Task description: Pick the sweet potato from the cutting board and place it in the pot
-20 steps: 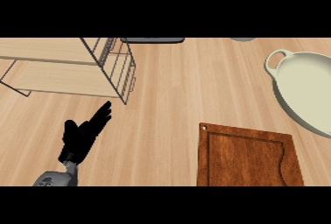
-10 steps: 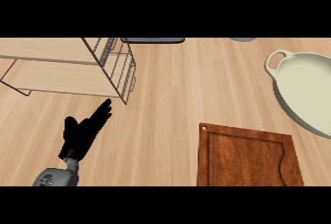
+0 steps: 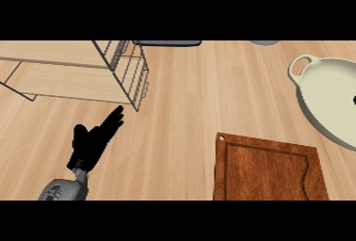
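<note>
One hand (image 3: 94, 143) in view, the left, black, at the lower left over the pale wooden surface (image 3: 201, 89), grey forearm entering from the bottom edge. Fingers (image 3: 113, 118) straight and held close together, pointing up and to the right toward the lower corner of a wire rack (image 3: 132, 70), tips near it but apart from it; thumb sticking out to the left; nothing held. Rack at the upper left, with light wooden shelves and thin dark wire sides. Brown cutting board (image 3: 268, 172) at the lower right, a small hole near its upper left corner, a shallow groove running round its face, top bare in the part shown. Cream pot (image 3: 327, 101) at the right edge, cut off by the frame, a loop handle at its upper left, inside pale and smooth. Board and pot near each other, not touching. No sweet potato visible on the board, in the pot or elsewhere on the surface. A tiny dark patch at the right edge over the pot, too small to identify. Two grey shapes at the top edge, cut off, unclear what.
</note>
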Tool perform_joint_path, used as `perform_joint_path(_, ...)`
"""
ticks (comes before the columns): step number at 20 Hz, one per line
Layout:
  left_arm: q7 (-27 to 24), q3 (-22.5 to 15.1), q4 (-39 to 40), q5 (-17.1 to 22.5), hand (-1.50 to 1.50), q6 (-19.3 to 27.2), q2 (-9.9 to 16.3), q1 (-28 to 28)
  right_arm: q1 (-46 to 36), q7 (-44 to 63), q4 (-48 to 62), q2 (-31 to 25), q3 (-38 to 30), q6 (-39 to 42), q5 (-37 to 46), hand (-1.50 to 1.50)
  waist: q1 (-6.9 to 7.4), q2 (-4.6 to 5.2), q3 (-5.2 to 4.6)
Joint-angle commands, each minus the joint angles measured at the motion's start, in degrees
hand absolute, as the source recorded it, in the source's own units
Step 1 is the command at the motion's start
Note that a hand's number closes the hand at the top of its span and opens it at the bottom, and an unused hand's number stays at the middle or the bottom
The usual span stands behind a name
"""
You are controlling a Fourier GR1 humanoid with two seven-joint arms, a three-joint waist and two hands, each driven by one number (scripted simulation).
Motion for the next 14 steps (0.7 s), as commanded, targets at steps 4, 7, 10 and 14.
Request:
perform_joint_path(4, -1.3, -0.1, 1.5, -0.8, 0.00, -0.8, -0.3, -0.9, -8.7, 6.4, 4.1, 2.8, 9.6, -6.6, 12.8, 1.50, 0.74, 0.32, 0.04)
perform_joint_path(7, -0.5, -1.1, 1.6, -2.2, 0.00, 1.8, -2.5, -2.6, -10.7, 10.9, 6.4, 2.5, 14.9, -9.3, 20.3, 1.50, 1.61, 0.63, 0.04)
perform_joint_path(10, -0.5, -2.7, -0.7, -3.0, 0.00, 2.3, -3.4, 1.1, -12.8, 16.1, 9.3, 4.8, 18.7, -10.1, 25.6, 1.50, 1.65, 0.37, 0.04)
perform_joint_path(14, 0.0, -0.6, 1.3, -0.9, 0.00, -0.7, -1.3, -1.4, -16.6, 19.2, 17.6, 6.2, 19.9, 2.8, 25.5, 1.50, 1.82, 0.76, 0.07)
